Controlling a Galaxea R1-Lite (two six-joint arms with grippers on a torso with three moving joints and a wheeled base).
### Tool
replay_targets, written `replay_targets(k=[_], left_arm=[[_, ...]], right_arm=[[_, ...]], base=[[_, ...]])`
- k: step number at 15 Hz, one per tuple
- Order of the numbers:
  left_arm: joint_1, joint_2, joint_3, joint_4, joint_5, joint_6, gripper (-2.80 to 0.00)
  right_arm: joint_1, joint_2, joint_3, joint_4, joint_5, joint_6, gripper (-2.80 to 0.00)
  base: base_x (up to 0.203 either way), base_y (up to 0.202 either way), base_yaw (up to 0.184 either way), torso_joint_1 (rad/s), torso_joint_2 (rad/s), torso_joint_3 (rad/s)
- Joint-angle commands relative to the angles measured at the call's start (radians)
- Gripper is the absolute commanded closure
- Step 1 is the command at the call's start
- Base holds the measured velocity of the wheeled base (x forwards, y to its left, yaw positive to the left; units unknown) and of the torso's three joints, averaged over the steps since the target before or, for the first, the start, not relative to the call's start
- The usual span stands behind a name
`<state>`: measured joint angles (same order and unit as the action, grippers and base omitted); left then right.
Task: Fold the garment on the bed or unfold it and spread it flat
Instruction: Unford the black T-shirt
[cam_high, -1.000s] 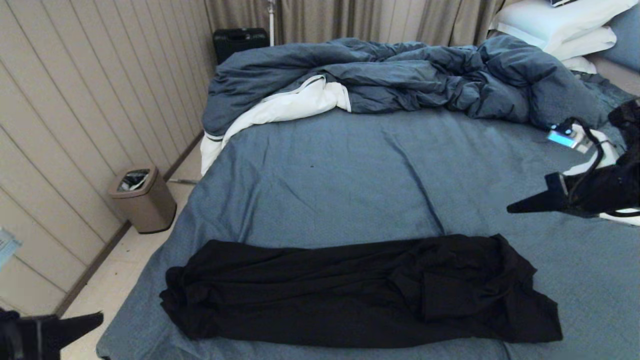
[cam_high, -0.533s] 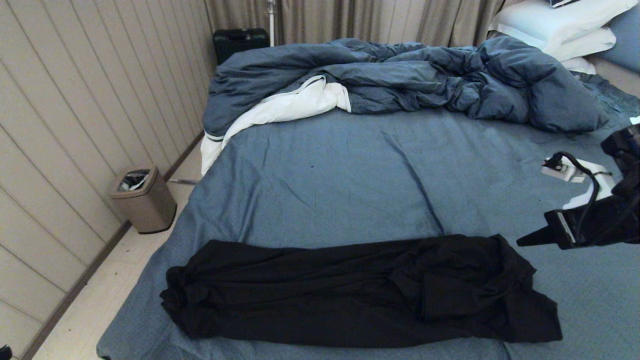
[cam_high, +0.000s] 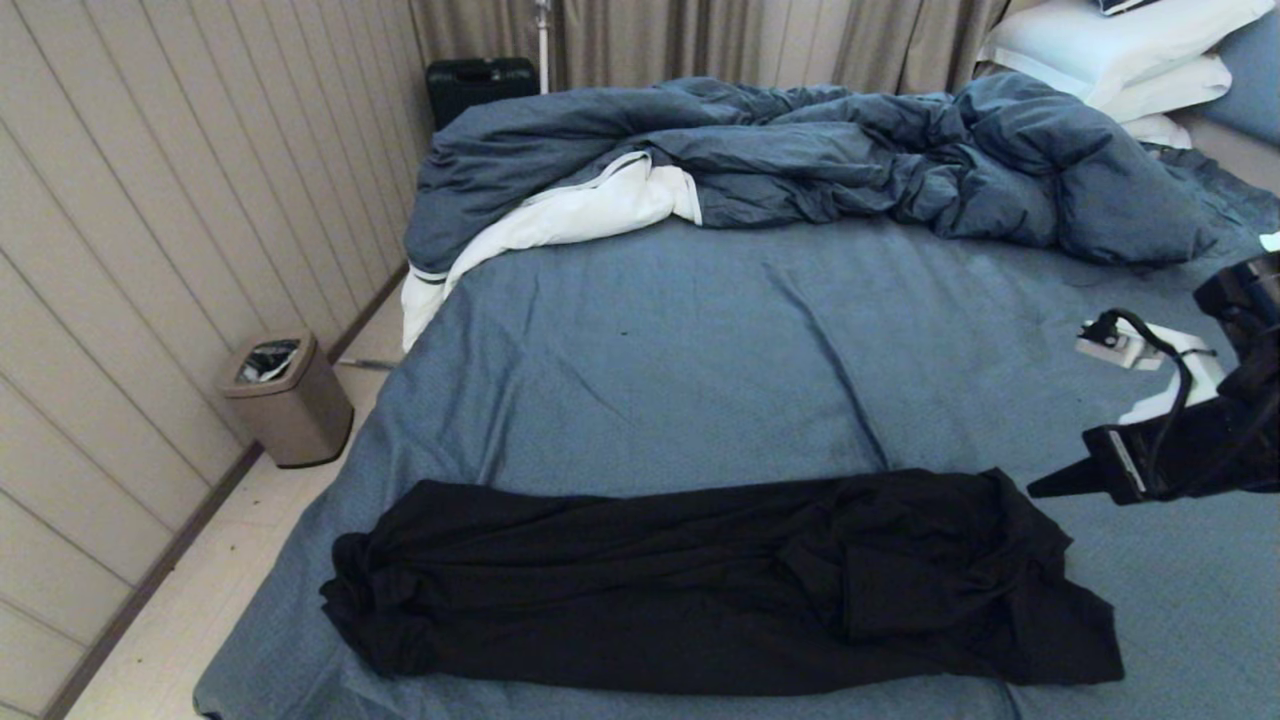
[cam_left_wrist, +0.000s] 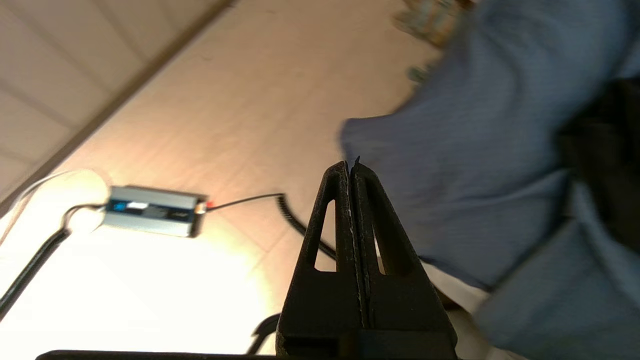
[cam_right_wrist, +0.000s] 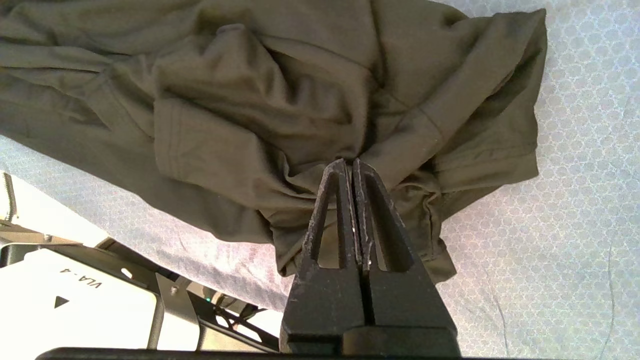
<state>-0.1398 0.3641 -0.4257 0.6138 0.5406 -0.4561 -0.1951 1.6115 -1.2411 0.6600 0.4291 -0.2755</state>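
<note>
The garment (cam_high: 720, 585) lies in a long folded band, still rumpled, across the near edge of the bed (cam_high: 700, 350). Right pincer (cam_high: 1035, 491), closed and empty, hovers above its right end; left pincer (cam_left_wrist: 351, 163), closed and empty, is beside the bed over the floor. Folding appears partly done; tidying or further folds remain.

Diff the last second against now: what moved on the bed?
The left claw, low at the head view's left edge a second ago, has dropped out of that view; it is shut, over the floor by the bed's corner. The right claw, shut and empty, came down toward the T-shirt's right end, not touching it. T-shirt, duvet and bin unchanged.
</note>
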Motion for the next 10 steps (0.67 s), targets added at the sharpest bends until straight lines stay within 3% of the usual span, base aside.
replay_targets(k=[1, 3, 6, 8, 10], left_arm=[[0.069, -0.097, 0.022, 0.029, 0.001, 0.009, 0.00], [0.123, -0.181, 0.046, 0.044, -0.017, 0.066, 0.00], [0.140, -0.314, 0.082, 0.044, -0.059, 0.148, 0.00], [0.141, -0.364, 0.099, 0.018, -0.154, 0.309, 0.00], [0.141, -0.363, 0.146, -0.102, -0.243, 0.408, 0.00]], right_arm=[[0.000, -0.005, 0.002, 0.004, 0.002, -0.001, 0.00], [0.000, -0.004, -0.001, 0.004, 0.000, -0.001, 0.00], [0.000, -0.007, 0.002, 0.000, 0.002, -0.001, 0.00], [0.013, -0.014, 0.014, 0.002, 0.003, -0.001, 0.00], [0.040, -0.010, 0.029, 0.000, -0.014, -0.001, 0.00]], base=[[0.000, 0.000, 0.000, 0.000, 0.00, 0.000], [0.000, 0.000, 0.000, 0.000, 0.00, 0.000], [0.000, 0.000, 0.000, 0.000, 0.00, 0.000], [0.000, 0.000, 0.000, 0.000, 0.00, 0.000], [0.000, 0.000, 0.000, 0.000, 0.00, 0.000]])
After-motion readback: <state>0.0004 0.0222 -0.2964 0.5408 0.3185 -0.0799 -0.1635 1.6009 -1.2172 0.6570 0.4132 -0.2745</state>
